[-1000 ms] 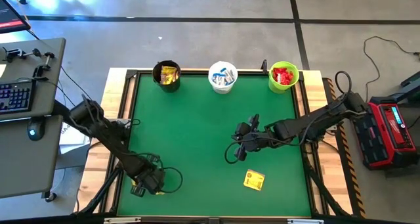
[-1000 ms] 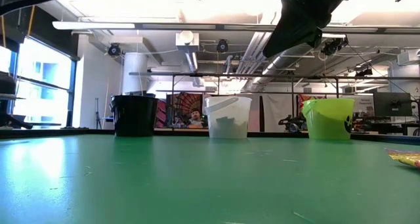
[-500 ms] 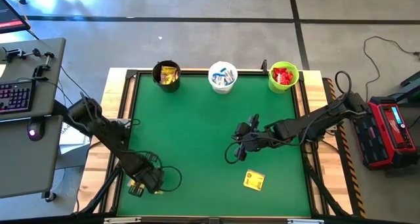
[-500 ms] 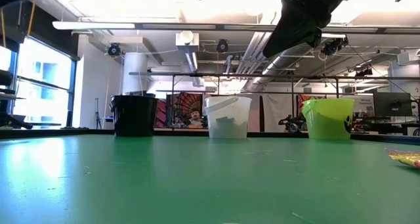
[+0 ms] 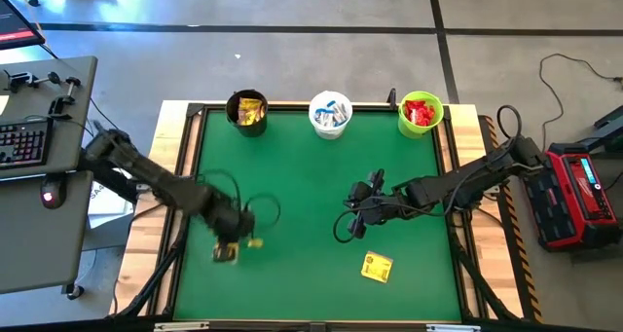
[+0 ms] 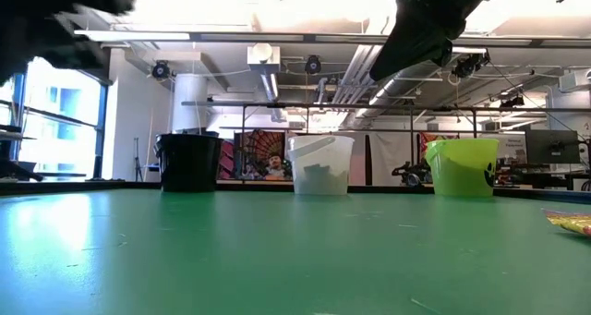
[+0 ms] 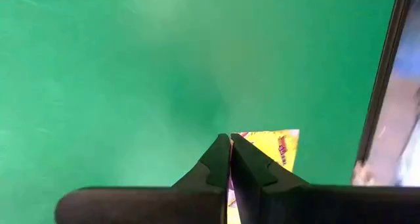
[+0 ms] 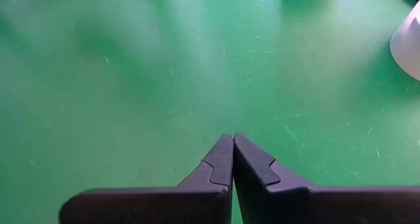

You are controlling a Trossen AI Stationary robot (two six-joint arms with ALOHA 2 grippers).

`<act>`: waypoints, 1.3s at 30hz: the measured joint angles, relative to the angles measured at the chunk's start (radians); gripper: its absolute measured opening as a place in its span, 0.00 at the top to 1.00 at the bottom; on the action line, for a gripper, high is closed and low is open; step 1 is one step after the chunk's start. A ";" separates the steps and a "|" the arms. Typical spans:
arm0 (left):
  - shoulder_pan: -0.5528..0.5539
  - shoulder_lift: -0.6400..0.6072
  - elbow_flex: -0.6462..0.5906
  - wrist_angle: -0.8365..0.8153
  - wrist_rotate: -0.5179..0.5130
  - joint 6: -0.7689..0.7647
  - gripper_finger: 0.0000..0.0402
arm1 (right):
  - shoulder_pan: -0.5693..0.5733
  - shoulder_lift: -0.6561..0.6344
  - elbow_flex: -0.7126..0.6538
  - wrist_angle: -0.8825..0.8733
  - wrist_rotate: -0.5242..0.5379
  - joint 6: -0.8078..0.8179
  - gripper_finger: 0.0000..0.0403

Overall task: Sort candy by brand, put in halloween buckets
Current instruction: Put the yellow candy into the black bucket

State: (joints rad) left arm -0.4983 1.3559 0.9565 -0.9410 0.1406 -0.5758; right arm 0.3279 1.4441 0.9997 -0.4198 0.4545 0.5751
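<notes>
My left gripper (image 5: pixel 243 241) is over the left half of the green mat, shut on a yellow candy packet (image 7: pixel 277 149). My right gripper (image 5: pixel 350 222) hangs shut right of the mat's middle with nothing in it (image 8: pixel 233 142). A second yellow packet (image 5: pixel 377 266) lies flat on the mat near it, toward the near edge. Along the far edge stand the black bucket (image 5: pixel 247 111) with yellow candy in it, the white bucket (image 5: pixel 330 114) with white-and-blue candy, and the lime green bucket (image 5: pixel 421 114) with red candy. My left gripper pinches the yellow packet between its two fingertips (image 7: pixel 218 159), at one side edge (image 7: pixel 237 137) of the wrapper. The rest of the packet sticks out sideways past the fingers. It looks lifted clear of the mat.
A dark raised frame (image 5: pixel 191 166) rims the mat. A desk with a keyboard (image 5: pixel 24 142) stands left of the table and a red device (image 5: pixel 579 191) right of it. Bare mat lies between the grippers and the buckets.
My left gripper has risen from the near left corner and swung toward the far and right edges. The yellow packet that lay in that corner has gone with it. My right arm has kept still.
</notes>
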 joint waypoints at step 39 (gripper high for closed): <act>1.449 0.421 0.746 -0.305 -0.307 0.632 1.00 | -0.003 0.000 0.000 0.052 0.043 0.048 1.00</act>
State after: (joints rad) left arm 0.9508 1.7770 1.7023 -1.2455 -0.1665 0.0561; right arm 0.3252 1.4437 0.9997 -0.3676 0.4973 0.6235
